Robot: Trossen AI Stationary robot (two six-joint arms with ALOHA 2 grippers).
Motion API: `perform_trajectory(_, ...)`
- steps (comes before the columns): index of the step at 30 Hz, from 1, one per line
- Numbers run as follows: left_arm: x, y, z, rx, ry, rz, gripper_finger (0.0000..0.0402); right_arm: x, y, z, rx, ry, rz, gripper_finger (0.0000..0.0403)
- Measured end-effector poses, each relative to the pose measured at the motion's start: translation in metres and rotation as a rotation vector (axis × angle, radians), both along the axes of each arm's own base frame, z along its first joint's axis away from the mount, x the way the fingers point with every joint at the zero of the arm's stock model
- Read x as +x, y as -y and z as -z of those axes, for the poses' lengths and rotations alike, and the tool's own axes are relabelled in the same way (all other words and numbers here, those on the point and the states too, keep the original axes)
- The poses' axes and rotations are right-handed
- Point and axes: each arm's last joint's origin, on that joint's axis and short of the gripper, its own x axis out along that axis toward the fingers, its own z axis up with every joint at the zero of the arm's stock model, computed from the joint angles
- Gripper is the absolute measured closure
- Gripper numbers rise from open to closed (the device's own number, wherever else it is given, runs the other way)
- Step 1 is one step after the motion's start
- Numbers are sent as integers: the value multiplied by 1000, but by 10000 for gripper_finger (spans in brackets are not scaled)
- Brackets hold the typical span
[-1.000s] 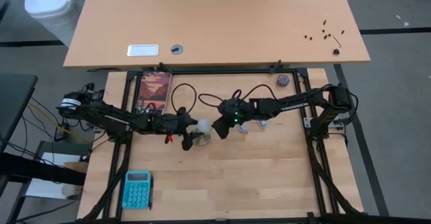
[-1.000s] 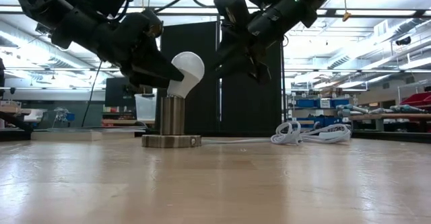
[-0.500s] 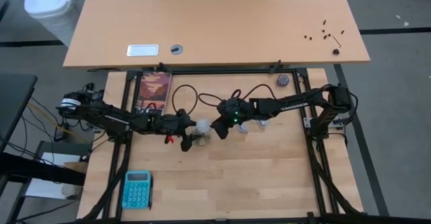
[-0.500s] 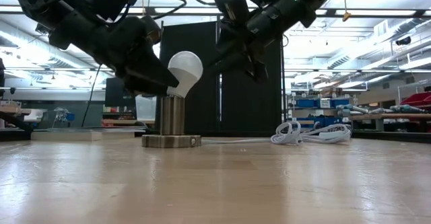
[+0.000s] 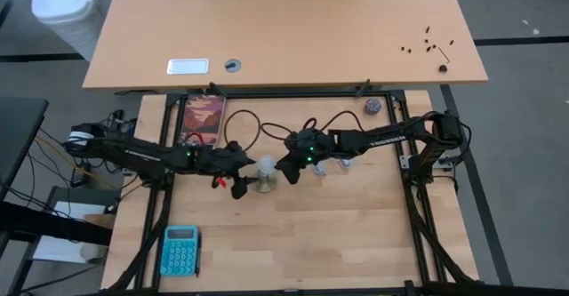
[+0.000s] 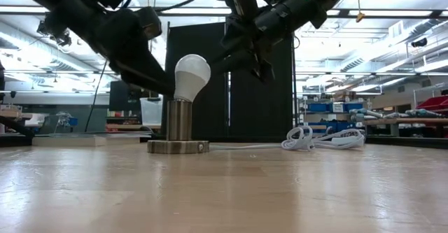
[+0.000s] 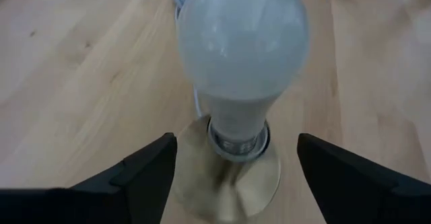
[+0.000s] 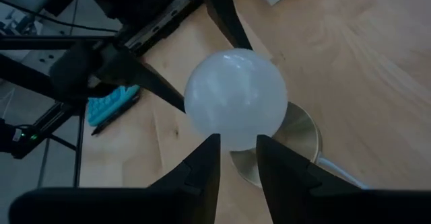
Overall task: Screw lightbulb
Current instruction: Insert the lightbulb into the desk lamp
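Left gripper (image 5: 242,180): fingers (image 7: 145,173) spread wide to either side of the lightbulb (image 7: 241,56), clear of the glass, grasping nothing. Lightbulb: white, frosted, pear-shaped, its globe broad and rounded, narrowing to a neck that ends in a ribbed silvery-grey screw base; it stands base-down in the socket (image 6: 179,119), a brushed-metal cylinder on a round flat disc (image 7: 259,183), near the middle of the wooden table (image 5: 338,225). In the low view the bulb (image 6: 192,77) leans slightly off vertical. Right gripper (image 5: 287,169): poised just beside the bulb on the side opposite the left one, its fingers (image 8: 202,170) held close together with a narrow gap between them, holding nothing. White cord (image 6: 315,137): runs from the socket and lies coiled on the table. Teal calculator (image 5: 180,250): lies near the table's front left corner, well apart from the socket.
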Motion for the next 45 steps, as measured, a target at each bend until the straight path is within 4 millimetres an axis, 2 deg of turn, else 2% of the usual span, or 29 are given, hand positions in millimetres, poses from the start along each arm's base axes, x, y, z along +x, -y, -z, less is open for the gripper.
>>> perform_trajectory(6, -2, 0, -19, 8, -70, 2, 90, 0, 0, 0, -4, 2, -3, 296)
perform_trajectory(8, 3, 0, -34, 8, -70, 5, 90, 0, 0, 0, -6, 3, -4, 296)
perform_trajectory(12, 2, 0, -55, 9, -193, 5, 90, 0, 0, -1, -6, 6, -3, 296)
perform_trajectory(17, 10, 1, -92, -11, -186, 29, 90, 0, 0, -1, -14, 8, -8, 296)
perform_trajectory(21, 20, 1, -106, -22, -225, 36, 90, 0, 0, -1, -13, 9, -7, 296)
perform_trajectory(30, 52, 1, -124, -15, -285, 96, 90, -7, -9, 0, 93, -63, -93, 296)
perform_trajectory(35, 67, -3, -123, -17, -306, 117, 90, -16, -15, -6, -21, -114, -75, 296)
perform_trajectory(39, 79, -8, -117, -34, -335, 143, 90, -20, -15, 0, -27, -188, -64, 296)
perform_trajectory(45, 93, -13, -119, -26, -376, 148, 90, -34, -30, -12, -58, -233, -41, 296)
